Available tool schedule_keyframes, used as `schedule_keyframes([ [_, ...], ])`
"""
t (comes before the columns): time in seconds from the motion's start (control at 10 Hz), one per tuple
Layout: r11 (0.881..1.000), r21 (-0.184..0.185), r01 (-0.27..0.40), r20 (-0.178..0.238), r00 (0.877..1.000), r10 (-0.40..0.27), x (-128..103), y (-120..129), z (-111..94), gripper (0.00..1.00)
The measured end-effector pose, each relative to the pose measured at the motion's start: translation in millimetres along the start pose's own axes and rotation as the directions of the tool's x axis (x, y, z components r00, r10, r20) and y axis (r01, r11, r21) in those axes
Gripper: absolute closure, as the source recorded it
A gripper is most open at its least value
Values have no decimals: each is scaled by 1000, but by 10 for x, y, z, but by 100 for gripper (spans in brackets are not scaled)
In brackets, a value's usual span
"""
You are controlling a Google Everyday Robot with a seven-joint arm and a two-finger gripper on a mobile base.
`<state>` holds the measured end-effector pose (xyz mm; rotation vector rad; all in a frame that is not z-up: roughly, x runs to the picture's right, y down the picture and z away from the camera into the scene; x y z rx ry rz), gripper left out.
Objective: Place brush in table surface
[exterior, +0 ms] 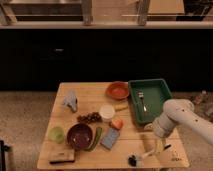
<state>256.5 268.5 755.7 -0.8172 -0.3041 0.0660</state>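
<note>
The brush [135, 159] lies low at the front right of the table surface [90, 96]. Its dark round head is toward the front edge and its pale handle runs up and to the right. My gripper [153, 145] is just above the handle end, at the tip of the white arm [172, 117] that reaches in from the right. I cannot tell whether the gripper touches the handle. A small dark mark [175, 159] sits near the front right corner.
A green tray [161, 90] with a fork [142, 100] stands at the back right. An orange bowl [117, 90], white cup [106, 111], grapes [90, 118], dark bowl [80, 136], green apple [56, 134] and blue sponge [110, 138] crowd the middle and left.
</note>
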Motion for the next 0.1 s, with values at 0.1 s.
schedule_keyframes([
  [0.1, 999, 21, -35, 20, 999, 35, 90, -4, -70, 20],
])
